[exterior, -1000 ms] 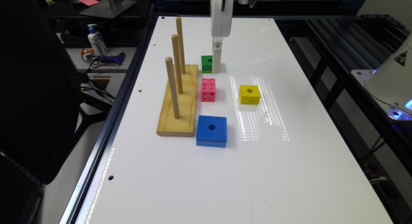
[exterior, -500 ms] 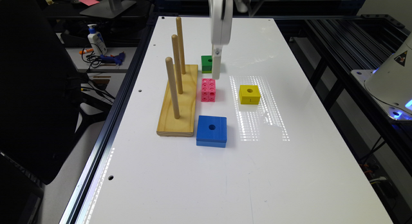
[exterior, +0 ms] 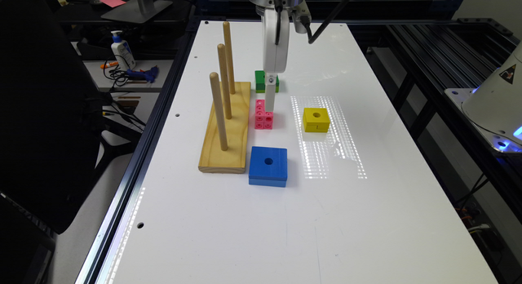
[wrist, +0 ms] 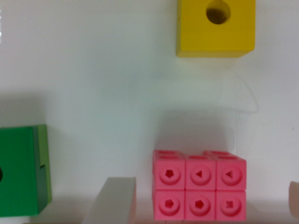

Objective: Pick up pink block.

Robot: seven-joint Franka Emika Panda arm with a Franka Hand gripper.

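Note:
The pink block (exterior: 263,115) lies on the white table (exterior: 326,218), between the wooden peg stand and the yellow block. In the wrist view the pink block (wrist: 199,192) shows as snapped-together cubes with holes in each face. My gripper (exterior: 269,106) hangs straight down over the block's far end. The wrist view shows my gripper (wrist: 205,205) open, with one finger (wrist: 116,200) on one side of the block and the other finger at the opposite frame edge. Neither finger visibly touches the block.
A green block (exterior: 261,81) sits just behind the gripper. A yellow block (exterior: 316,119) lies toward the exterior view's right. A blue block (exterior: 268,166) sits nearer the camera. The wooden stand (exterior: 226,131) with three upright pegs is close on the exterior view's left.
The gripper has come down toward the pink block. No block has moved.

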